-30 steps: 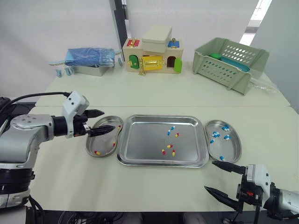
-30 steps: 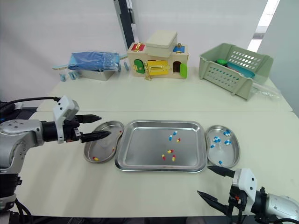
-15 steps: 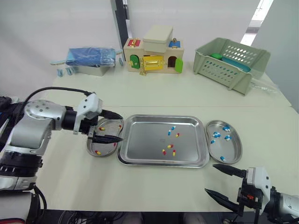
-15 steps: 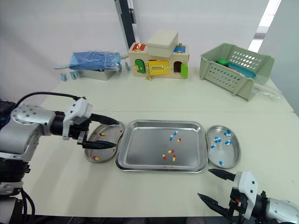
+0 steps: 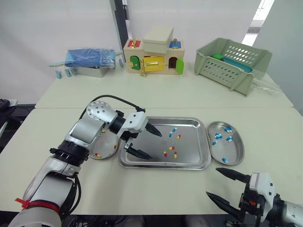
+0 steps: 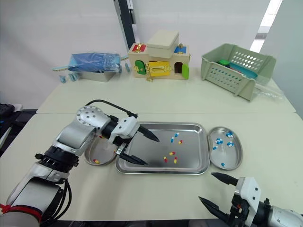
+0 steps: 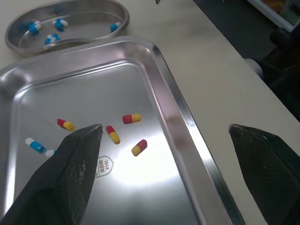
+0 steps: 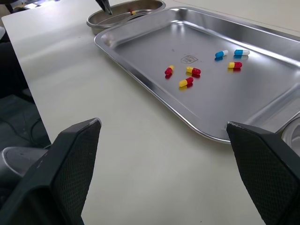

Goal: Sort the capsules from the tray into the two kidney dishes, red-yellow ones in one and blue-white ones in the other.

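Note:
A steel tray (image 5: 163,164) holds three red-yellow capsules (image 5: 170,151) clustered near its middle, a fourth (image 5: 179,136) farther back, and blue-white ones (image 5: 174,129). My left gripper (image 5: 154,145) hovers open over the tray's left half, nothing between its fingers; the left wrist view has the red-yellow capsules (image 7: 112,134) ahead of it. The left kidney dish (image 5: 108,150), partly hidden by my arm, holds red-yellow capsules (image 5: 98,154). The right kidney dish (image 5: 240,147) holds several blue-white capsules (image 5: 218,136). My right gripper (image 5: 213,181) stands open near the table's front edge, right of the tray.
At the back of the table stand a wooden toy house (image 5: 155,56), a green basket (image 5: 232,64) and a blue packet on a metal box (image 5: 91,59). Bare tabletop lies in front of the tray (image 8: 140,79).
My left gripper has swung right, from above the left kidney dish to above the tray's left half, still open. The right gripper has stayed put.

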### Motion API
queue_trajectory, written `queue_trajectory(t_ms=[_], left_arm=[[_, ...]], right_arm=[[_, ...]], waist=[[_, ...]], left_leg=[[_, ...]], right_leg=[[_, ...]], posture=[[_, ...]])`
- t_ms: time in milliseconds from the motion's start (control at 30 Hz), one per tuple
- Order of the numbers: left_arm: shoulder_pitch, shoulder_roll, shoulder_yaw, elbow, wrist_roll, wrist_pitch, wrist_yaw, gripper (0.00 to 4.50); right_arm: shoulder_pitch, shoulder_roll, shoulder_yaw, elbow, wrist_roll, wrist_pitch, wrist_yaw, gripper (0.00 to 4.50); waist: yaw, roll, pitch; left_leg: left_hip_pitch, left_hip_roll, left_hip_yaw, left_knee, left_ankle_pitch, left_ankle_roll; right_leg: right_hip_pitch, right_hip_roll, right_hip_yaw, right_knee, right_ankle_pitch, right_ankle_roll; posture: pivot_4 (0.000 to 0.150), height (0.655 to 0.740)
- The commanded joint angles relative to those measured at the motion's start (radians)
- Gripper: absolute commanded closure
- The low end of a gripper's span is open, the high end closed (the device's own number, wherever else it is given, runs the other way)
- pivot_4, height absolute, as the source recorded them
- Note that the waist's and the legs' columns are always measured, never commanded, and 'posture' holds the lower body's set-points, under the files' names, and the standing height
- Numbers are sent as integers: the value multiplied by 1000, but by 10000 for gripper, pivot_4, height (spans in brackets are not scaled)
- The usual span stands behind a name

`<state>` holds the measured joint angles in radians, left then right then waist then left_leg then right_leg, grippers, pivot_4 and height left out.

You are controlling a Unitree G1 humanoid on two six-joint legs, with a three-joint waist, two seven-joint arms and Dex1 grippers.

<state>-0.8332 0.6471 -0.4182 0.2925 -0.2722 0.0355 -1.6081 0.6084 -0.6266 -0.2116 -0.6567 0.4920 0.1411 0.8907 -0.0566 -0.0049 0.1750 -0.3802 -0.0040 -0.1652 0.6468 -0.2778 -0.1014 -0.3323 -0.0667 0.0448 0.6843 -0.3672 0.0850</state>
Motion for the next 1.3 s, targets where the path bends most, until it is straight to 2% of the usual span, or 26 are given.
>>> queue_trajectory(t_ms=[33, 233, 467, 667, 1300], left_arm=[[-52, -39, -71, 86, 26, -94, -6, 9015], [-94, -83, -129, 183, 60, -174, -6, 27454], [-133, -164, -163, 316, 148, -269, -6, 27454], [-155, -224, -137, 401, 187, -291, -6, 27454], [-172, -272, -92, 517, 304, -314, -3, 27454]], right_arm=[[4, 4, -4, -37, 0, -14, -9, 0], [6, 7, -1, -42, -6, -14, -21, 0], [8, 14, 24, -64, -18, -3, -50, 0], [9, 12, 31, -74, -20, 1, -66, 0], [0, 8, 33, -93, -14, 25, -92, 0]], waist=[[0, 0, 0], [-2, 0, 0], [0, 0, 0], [-1, 0, 0], [-1, -1, 0]], left_leg=[[0, 0, 0, 0, 0, 0], [0, 0, 0, 0, 0, 0], [-1, 0, 0, 0, 0, 0], [0, 0, 0, 0, 0, 0], [0, 0, 0, 0, 0, 0]], right_leg=[[0, 0, 0, 0, 0, 0], [0, 0, 0, 0, 0, 0], [0, 0, 0, 0, 0, 0], [0, 0, 0, 0, 0, 0], [0, 0, 0, 0, 0, 0]], posture=[[1500, 7400], [1500, 7400], [1500, 7400], [1500, 7400], [1500, 7400]])
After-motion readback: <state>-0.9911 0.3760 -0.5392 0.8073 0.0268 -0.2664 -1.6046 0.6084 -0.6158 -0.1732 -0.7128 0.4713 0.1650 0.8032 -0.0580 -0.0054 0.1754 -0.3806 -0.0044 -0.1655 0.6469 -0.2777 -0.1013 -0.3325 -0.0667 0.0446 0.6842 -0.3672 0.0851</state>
